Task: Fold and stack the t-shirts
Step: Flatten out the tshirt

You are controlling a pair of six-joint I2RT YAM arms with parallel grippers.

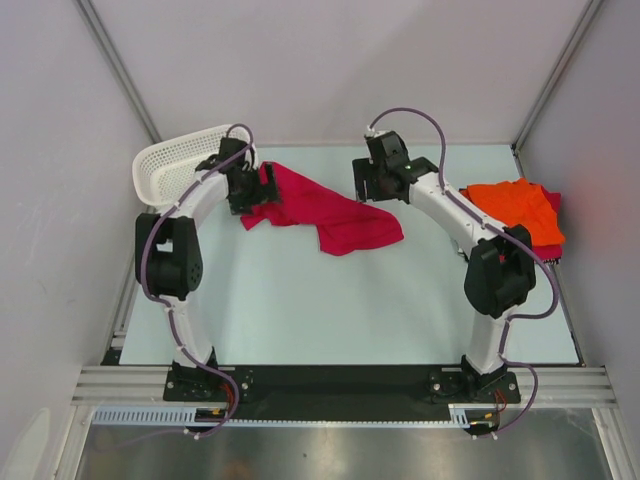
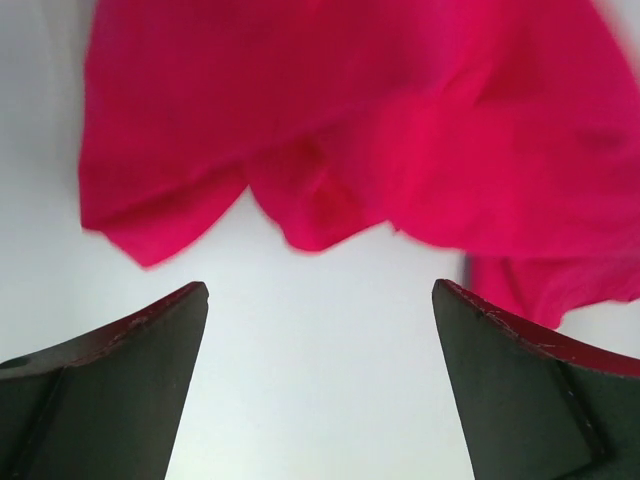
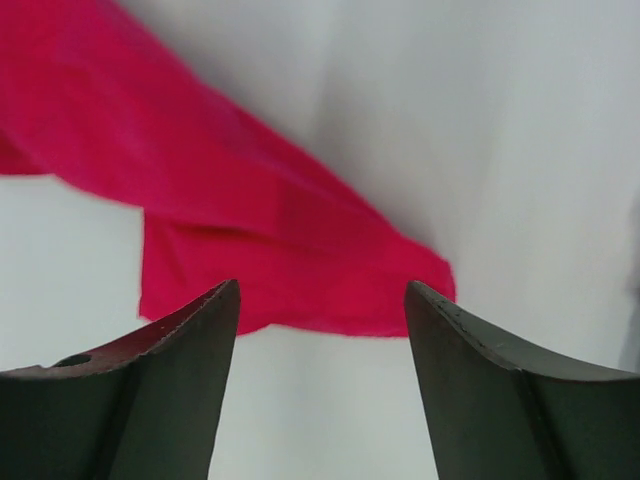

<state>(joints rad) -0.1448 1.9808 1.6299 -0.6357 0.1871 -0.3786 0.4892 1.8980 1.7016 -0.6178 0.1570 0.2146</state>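
A crumpled crimson t-shirt (image 1: pixel 325 212) lies on the table between the two arms. My left gripper (image 1: pixel 248 195) hangs at its left end, open, with bare table between its fingers; in the left wrist view the crimson cloth (image 2: pixel 400 140) lies just beyond the left gripper (image 2: pixel 320 300). My right gripper (image 1: pixel 362 188) is above the shirt's right end, also open and empty, and in the right wrist view the right gripper (image 3: pixel 322 295) stands just short of a crimson fold (image 3: pixel 250 240). At the right edge an orange t-shirt (image 1: pixel 515 210) rests on another crimson one (image 1: pixel 554 201).
A white mesh basket (image 1: pixel 175 165) stands at the back left, right behind the left arm's wrist. Grey walls close in the table on three sides. The pale tabletop (image 1: pixel 330 310) runs from the shirts to the arm bases.
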